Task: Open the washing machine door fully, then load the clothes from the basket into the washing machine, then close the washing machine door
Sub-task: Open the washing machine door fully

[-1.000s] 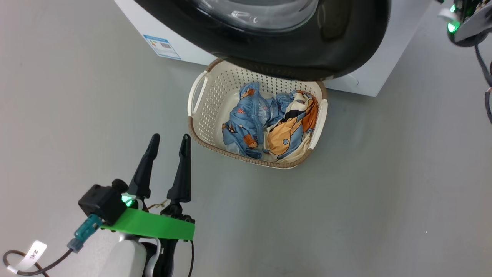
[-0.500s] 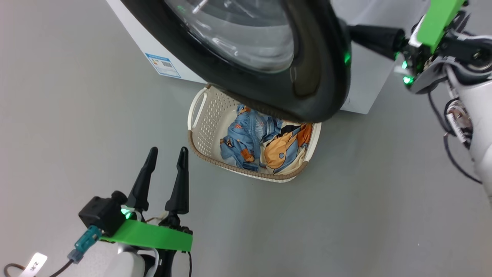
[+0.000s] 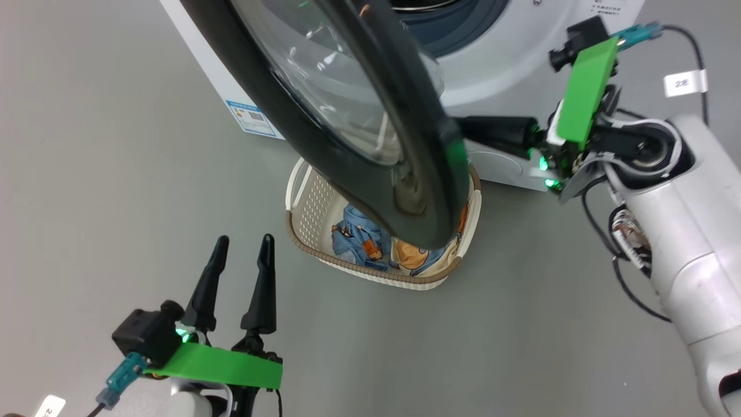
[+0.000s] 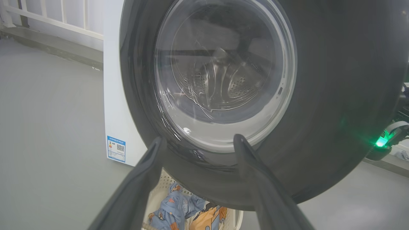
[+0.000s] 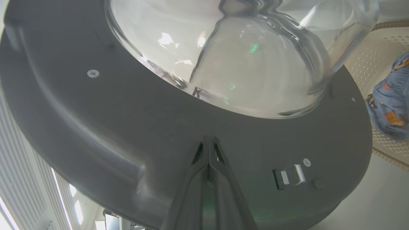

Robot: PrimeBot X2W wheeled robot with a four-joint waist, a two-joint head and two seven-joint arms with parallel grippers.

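Right hand (image 5: pixel 209 142) is pinched shut and empty, tips against the inner rim of the door (image 3: pixel 431 191), latch (image 5: pixel 289 176) just beside them. The door hangs part open. I judge it rigid, heavy and glossy, so push the plastic rim, never the glass. Left hand (image 3: pixel 244 243) is spread wide, idle. Ahead of it, the basket (image 3: pixel 370 272) holds soft, light clothes (image 3: pixel 362 240) under the door.
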